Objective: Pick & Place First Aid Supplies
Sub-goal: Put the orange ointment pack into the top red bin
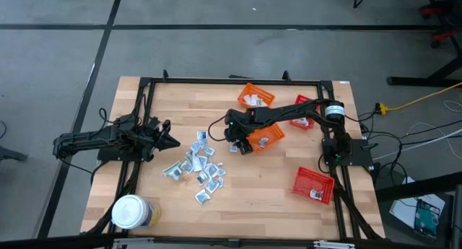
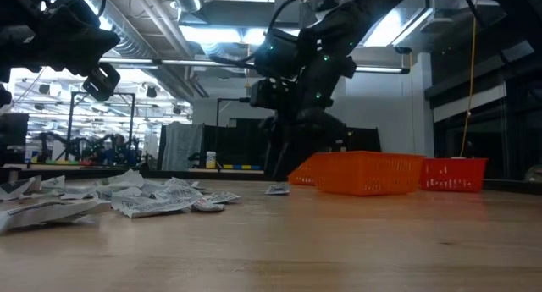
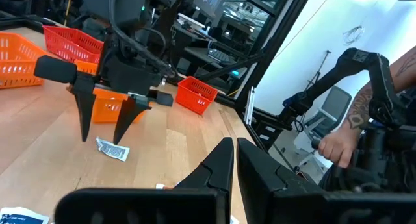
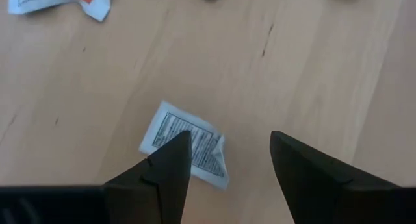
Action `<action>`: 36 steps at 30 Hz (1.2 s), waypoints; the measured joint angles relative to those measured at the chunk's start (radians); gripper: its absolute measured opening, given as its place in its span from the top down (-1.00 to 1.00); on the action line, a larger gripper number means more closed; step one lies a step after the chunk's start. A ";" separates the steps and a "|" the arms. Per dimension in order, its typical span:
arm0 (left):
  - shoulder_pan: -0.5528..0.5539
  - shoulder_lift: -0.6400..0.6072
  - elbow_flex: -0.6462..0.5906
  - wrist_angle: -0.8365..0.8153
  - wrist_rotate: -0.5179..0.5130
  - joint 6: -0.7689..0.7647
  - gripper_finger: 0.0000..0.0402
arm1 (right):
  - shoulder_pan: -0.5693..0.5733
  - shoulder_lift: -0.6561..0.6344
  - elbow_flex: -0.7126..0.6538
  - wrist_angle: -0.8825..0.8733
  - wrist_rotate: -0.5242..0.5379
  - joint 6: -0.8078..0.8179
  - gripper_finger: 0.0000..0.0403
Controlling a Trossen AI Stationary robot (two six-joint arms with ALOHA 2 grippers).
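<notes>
1. Red basket (image 1: 314, 185) on the near right tabletop (image 1: 253, 198) holds one packet.
2. Sachets (image 1: 196, 164) lie heaped mid-tabletop.
3. Right end effector (image 4: 230, 160), part open, hovers over one sachet (image 4: 187, 143); left end effector (image 3: 234, 160) is closed, empty.
4. Far orange basket (image 1: 256, 97) holds packets.

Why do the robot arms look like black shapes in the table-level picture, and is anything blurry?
Low view: bright ceiling lights behind backlight the dark right arm; the silvery-white sachets nearest the camera look soft. Right wrist view: the right gripper is an unlit dark shape over a sharply printed sachet.
</notes>
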 joint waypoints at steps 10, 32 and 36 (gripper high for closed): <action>0.000 0.000 0.000 0.000 0.000 0.000 0.92 | 0.002 0.032 -0.001 -0.008 -0.001 0.001 0.11; 0.000 0.000 0.000 0.000 0.000 0.000 0.92 | 0.013 0.050 0.002 0.013 -0.024 0.053 0.97; 0.000 0.000 0.000 0.000 0.000 0.000 0.92 | 0.006 0.047 0.020 -0.010 -0.101 0.108 0.93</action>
